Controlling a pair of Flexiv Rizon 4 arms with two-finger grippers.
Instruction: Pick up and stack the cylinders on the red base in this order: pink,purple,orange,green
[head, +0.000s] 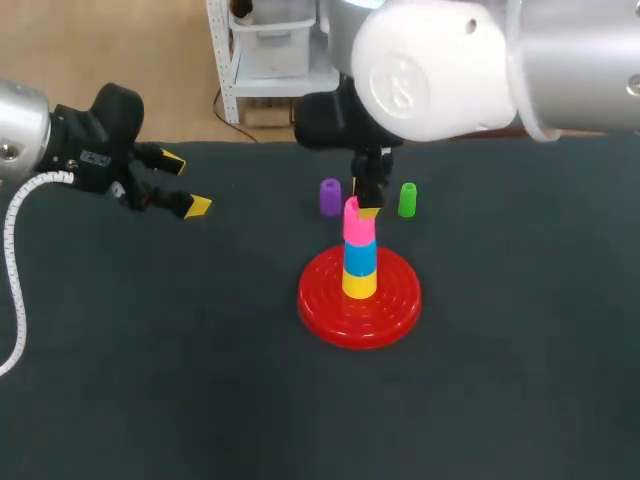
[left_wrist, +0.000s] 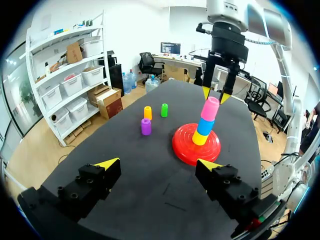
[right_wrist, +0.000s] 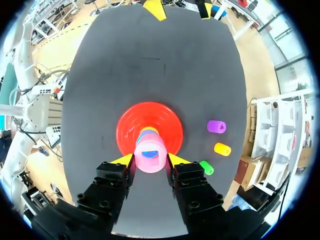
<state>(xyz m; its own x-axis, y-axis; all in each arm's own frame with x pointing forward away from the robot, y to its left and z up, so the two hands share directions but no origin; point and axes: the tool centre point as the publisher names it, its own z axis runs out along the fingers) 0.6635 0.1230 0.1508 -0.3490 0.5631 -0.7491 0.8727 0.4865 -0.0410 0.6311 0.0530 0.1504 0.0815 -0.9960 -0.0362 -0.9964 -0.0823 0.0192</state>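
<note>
Snugly, right hand clasps pink cylinder.

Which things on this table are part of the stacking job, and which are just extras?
Job: red base, pink cylinder, purple cylinder, orange cylinder, green cylinder.
Extras: none. Also part of the job: yellow cylinder, blue cylinder, both stacked under the pink.

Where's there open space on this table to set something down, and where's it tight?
Free: the stretch of table on the robot's side of the red base, the area to its right, and the gap between it and the left gripper. Crowded: behind the base, where the purple cylinder, orange cylinder and green cylinder stand near the right gripper.
</note>
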